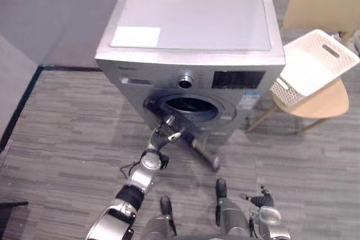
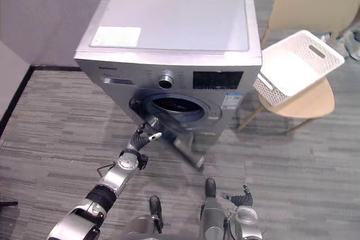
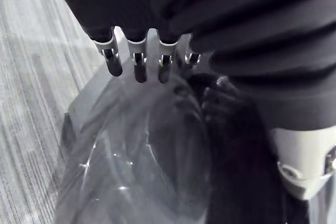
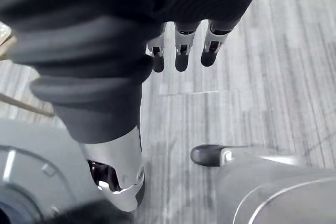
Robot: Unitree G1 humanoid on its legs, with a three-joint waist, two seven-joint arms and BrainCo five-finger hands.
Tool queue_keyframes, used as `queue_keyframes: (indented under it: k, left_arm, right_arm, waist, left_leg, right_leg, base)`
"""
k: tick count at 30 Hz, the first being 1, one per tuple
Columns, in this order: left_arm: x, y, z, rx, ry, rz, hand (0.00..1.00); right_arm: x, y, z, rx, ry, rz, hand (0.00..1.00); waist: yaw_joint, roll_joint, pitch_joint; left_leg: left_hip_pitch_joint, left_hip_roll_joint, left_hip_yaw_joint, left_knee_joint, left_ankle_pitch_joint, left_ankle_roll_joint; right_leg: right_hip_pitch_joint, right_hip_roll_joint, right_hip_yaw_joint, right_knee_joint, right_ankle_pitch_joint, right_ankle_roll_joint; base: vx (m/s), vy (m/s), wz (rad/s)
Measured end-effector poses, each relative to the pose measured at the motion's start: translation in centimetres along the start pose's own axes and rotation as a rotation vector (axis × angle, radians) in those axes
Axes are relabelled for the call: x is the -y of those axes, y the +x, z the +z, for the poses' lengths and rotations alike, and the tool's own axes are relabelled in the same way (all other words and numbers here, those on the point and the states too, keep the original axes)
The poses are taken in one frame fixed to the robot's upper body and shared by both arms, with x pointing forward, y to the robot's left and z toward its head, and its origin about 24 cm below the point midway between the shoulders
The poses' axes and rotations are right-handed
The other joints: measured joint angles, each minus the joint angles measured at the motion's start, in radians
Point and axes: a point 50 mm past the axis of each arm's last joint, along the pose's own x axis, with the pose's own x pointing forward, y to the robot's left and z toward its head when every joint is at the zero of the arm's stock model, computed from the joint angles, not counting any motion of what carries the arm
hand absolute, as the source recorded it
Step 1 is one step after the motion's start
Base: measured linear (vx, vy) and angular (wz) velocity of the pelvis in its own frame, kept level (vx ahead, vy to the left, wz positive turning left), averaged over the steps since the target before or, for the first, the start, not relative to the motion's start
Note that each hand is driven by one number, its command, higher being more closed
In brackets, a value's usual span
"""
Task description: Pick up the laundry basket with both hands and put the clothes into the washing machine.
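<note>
The white laundry basket rests tilted on a wooden chair to the right of the silver washing machine; no clothes show in it. The machine's round door hangs open in front of the dark drum opening. My left hand reaches to the door's left rim, its fingers relaxed against the glass door. My right hand hangs low at the right near the floor, fingers loose and holding nothing.
The floor is grey striped carpet. A grey wall with a dark skirting runs along the left. The chair's backrest stands behind the basket, close to the machine's right side.
</note>
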Motion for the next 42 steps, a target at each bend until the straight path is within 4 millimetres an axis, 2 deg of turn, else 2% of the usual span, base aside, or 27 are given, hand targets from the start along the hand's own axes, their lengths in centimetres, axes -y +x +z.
queue_keyframes:
  k: [1,3,4,5,6,7,9,10,12,15,19,22,25,27,28,30,31,32,33,35,36,38,40,42]
  left_arm:
    - [-0.2,0.6,1.9,0.059,0.004,0.002,0.00]
    - [-2.8,2.6,10.0,0.304,0.031,0.062,0.00]
    - [-3.4,2.8,11.8,0.354,0.037,0.073,0.00]
    - [-3.1,2.8,13.8,0.419,0.074,0.038,0.00]
    - [-3.3,2.9,14.3,0.431,0.075,0.043,0.00]
    - [-3.7,3.2,15.4,0.454,0.117,0.046,0.00]
    - [-4.3,3.3,16.5,0.479,0.149,0.052,0.00]
    - [-4.4,3.2,17.1,0.498,0.164,0.056,0.00]
    - [-4.6,3.3,17.2,0.504,0.191,0.067,0.00]
    - [-4.8,3.7,16.2,0.463,0.229,0.078,0.00]
    - [-4.6,3.5,16.2,0.486,0.206,0.072,0.00]
    - [-4.5,2.4,14.8,0.516,0.102,0.084,0.00]
    - [-3.7,0.5,11.3,0.496,-0.038,0.071,0.00]
    - [-3.5,-1.1,7.1,0.406,-0.158,0.059,0.00]
    - [-3.3,-1.6,6.0,0.379,-0.182,0.053,0.00]
    - [-1.9,-3.5,1.9,0.265,-0.287,-0.002,0.00]
    - [-1.6,-4.0,0.6,0.222,-0.312,-0.014,0.00]
    - [-0.9,-5.2,-1.8,0.138,-0.358,-0.035,0.00]
    - [-0.6,-5.8,-3.0,0.097,-0.377,-0.043,0.00]
    - [0.2,-7.7,-7.3,-0.064,-0.409,-0.049,0.00]
    - [0.1,-8.1,-8.4,-0.112,-0.420,-0.034,0.00]
    - [-0.2,-9.3,-11.9,-0.268,-0.452,0.032,0.00]
    - [-0.9,-10.7,-15.0,-0.406,-0.469,0.097,0.00]
    - [-1.6,-11.8,-17.2,-0.507,-0.475,0.154,0.00]
  right_arm:
    - [-0.3,-0.1,0.3,0.015,0.004,0.009,0.00]
    - [-1.2,-0.2,2.0,0.080,0.018,0.030,0.00]
    - [-1.2,-0.1,2.3,0.089,0.021,0.029,0.00]
    - [-1.2,0.0,2.6,0.095,0.029,0.023,0.00]
    - [-1.3,0.0,2.7,0.099,0.034,0.021,0.00]
    - [-1.2,0.0,3.1,0.116,0.041,0.011,0.00]
    - [-1.3,0.0,3.5,0.132,0.058,0.008,0.00]
    - [-1.4,-0.1,4.0,0.156,0.068,0.012,0.00]
    - [-1.3,-0.1,4.3,0.179,0.086,0.009,0.00]
    - [-0.8,0.0,4.4,0.193,0.086,-0.001,0.00]
    - [-0.4,-0.1,4.1,0.192,0.085,-0.007,0.00]
    - [-0.1,-0.3,2.9,0.166,0.076,-0.013,0.00]
    - [0.6,-0.6,1.3,0.116,0.044,-0.021,0.00]
    - [1.1,-0.5,0.8,0.090,0.015,-0.027,0.00]
    - [1.2,-0.5,0.6,0.083,0.009,-0.028,0.00]
    - [1.6,-0.5,-0.5,0.036,0.001,-0.034,0.00]
    - [1.6,-0.5,-0.8,0.020,-0.005,-0.028,0.00]
    - [1.5,-0.4,-1.4,-0.009,-0.022,-0.019,0.00]
    - [1.5,-0.4,-1.6,-0.020,-0.033,-0.016,0.00]
    - [1.4,-0.1,-2.4,-0.066,-0.063,-0.003,0.00]
    - [1.4,-0.1,-2.5,-0.075,-0.068,0.003,0.00]
    - [1.4,-0.1,-3.3,-0.110,-0.082,0.010,0.00]
    - [1.5,-0.2,-3.7,-0.132,-0.079,0.011,0.00]
    - [1.5,-0.1,-3.7,-0.133,-0.070,0.006,0.00]
  waist:
    - [-0.007,-0.007,0.004]
    - [-0.028,-0.028,0.037]
    - [-0.039,-0.029,0.041]
    - [-0.055,-0.034,0.048]
    - [-0.064,-0.038,0.057]
    - [-0.069,-0.032,0.075]
    - [-0.067,-0.020,0.096]
    - [-0.065,-0.019,0.129]
    - [-0.062,-0.019,0.141]
    - [-0.037,-0.018,0.142]
    - [-0.037,-0.015,0.143]
    - [-0.026,-0.009,0.143]
    - [0.013,0.002,0.136]
    - [0.026,0.021,0.113]
    - [0.039,0.024,0.106]
    - [0.060,0.041,0.064]
    - [0.062,0.044,0.047]
    - [0.069,0.045,0.019]
    - [0.072,0.046,0.012]
    - [0.074,0.046,-0.018]
    - [0.073,0.045,-0.022]
    - [0.078,0.045,-0.034]
    - [0.098,0.045,-0.038]
    - [0.100,0.043,-0.040]
  left_leg:
    - [-0.012,0.009,0.023,0.025,-0.019,0.001]
    - [-0.069,0.047,0.108,0.113,-0.079,0.003]
    - [-0.085,0.056,0.125,0.125,-0.087,0.005]
    - [-0.111,0.066,0.153,0.151,-0.104,0.005]
    - [-0.119,0.071,0.163,0.169,-0.113,0.003]
    - [-0.141,0.097,0.182,0.216,-0.139,-0.001]
    - [-0.181,0.136,0.192,0.271,-0.166,-0.010]
    - [-0.182,0.149,0.192,0.283,-0.170,-0.016]
    - [-0.203,0.161,0.187,0.293,-0.171,-0.017]
    - [-0.234,0.172,0.162,0.307,-0.170,-0.017]
    - [-0.250,0.171,0.095,0.305,-0.155,-0.017]
    - [-0.211,0.161,0.033,0.267,-0.127,-0.015]
    - [-0.133,0.140,-0.010,0.180,-0.082,-0.022]
    - [-0.082,0.122,-0.040,0.112,-0.044,-0.024]
    - [-0.065,0.119,-0.042,0.095,-0.037,-0.026]
    - [-0.018,0.097,-0.087,0.043,-0.005,-0.033]
    - [-0.007,0.092,-0.098,0.026,0.002,-0.034]
    - [0.016,0.086,-0.119,-0.001,0.011,-0.037]
    - [0.027,0.083,-0.129,-0.008,0.013,-0.037]
    - [0.043,0.063,-0.179,-0.033,0.026,-0.030]
    - [0.048,0.057,-0.193,-0.041,0.031,-0.027]
    - [0.055,0.041,-0.238,-0.053,0.042,-0.022]
    - [0.061,0.028,-0.286,-0.066,0.060,-0.016]
    - [0.063,0.015,-0.324,-0.082,0.082,-0.009]
  right_leg:
    - [-0.011,0.006,0.023,-0.006,0.009,-0.001]
    - [-0.061,0.030,0.101,-0.041,0.017,-0.001]
    - [-0.076,0.037,0.113,-0.050,0.018,-0.001]
    - [-0.108,0.042,0.134,-0.061,0.034,0.009]
    - [-0.116,0.043,0.140,-0.062,0.061,0.014]
    - [-0.136,0.058,0.144,-0.065,0.104,0.012]
    - [-0.164,0.081,0.154,-0.078,0.121,0.009]
    - [-0.164,0.091,0.153,-0.078,0.125,0.004]
    - [-0.182,0.098,0.146,-0.078,0.127,0.001]
    - [-0.197,0.102,0.126,-0.076,0.132,-0.005]
    - [-0.172,0.093,0.066,-0.074,0.127,-0.012]
    - [-0.108,0.088,0.002,-0.067,0.105,-0.038]
    - [-0.050,0.080,-0.048,-0.026,0.055,-0.054]
    - [-0.017,0.069,-0.092,0.014,0.011,-0.058]
    - [-0.009,0.067,-0.099,0.024,0.002,-0.059]
    - [0.042,0.056,-0.144,0.050,-0.037,-0.056]
    - [0.053,0.052,-0.157,0.050,-0.044,-0.056]
    - [0.080,0.047,-0.177,0.046,-0.054,-0.054]
    - [0.096,0.044,-0.188,0.045,-0.059,-0.052]
    - [0.142,0.030,-0.234,0.029,-0.069,-0.046]
    - [0.156,0.024,-0.248,0.023,-0.069,-0.045]
    - [0.197,0.008,-0.293,0.005,-0.070,-0.043]
    - [0.239,-0.007,-0.347,-0.007,-0.075,-0.037]
    - [0.269,-0.024,-0.401,-0.006,-0.088,-0.029]
  base:
    - [0.00,0.019,-1.22]
    - [-0.01,0.000,-1.22]
    - [0.00,-0.016,-0.98]
    - [0.02,-0.008,-0.62]
    - [0.05,-0.026,-0.70]
    - [0.04,-0.029,-0.64]
    - [0.04,-0.045,-0.47]
    - [0.02,-0.059,-0.11]
    - [-0.02,-0.061,0.00]
    - [-0.06,-0.068,0.12]
    - [-0.06,-0.084,0.45]
    - [-0.02,-0.105,0.59]
    - [0.02,-0.114,0.60]
    - [0.06,-0.091,0.62]
    - [0.07,-0.049,0.48]
    - [0.09,-0.009,0.59]
    - [0.12,0.008,0.67]
    - [0.11,0.017,0.47]
    - [0.10,0.026,0.61]
    - [0.06,0.047,0.64]
    - [0.05,0.069,0.68]
    - [0.02,0.063,0.69]
    - [0.00,0.051,0.79]
    - [-0.03,0.039,0.85]
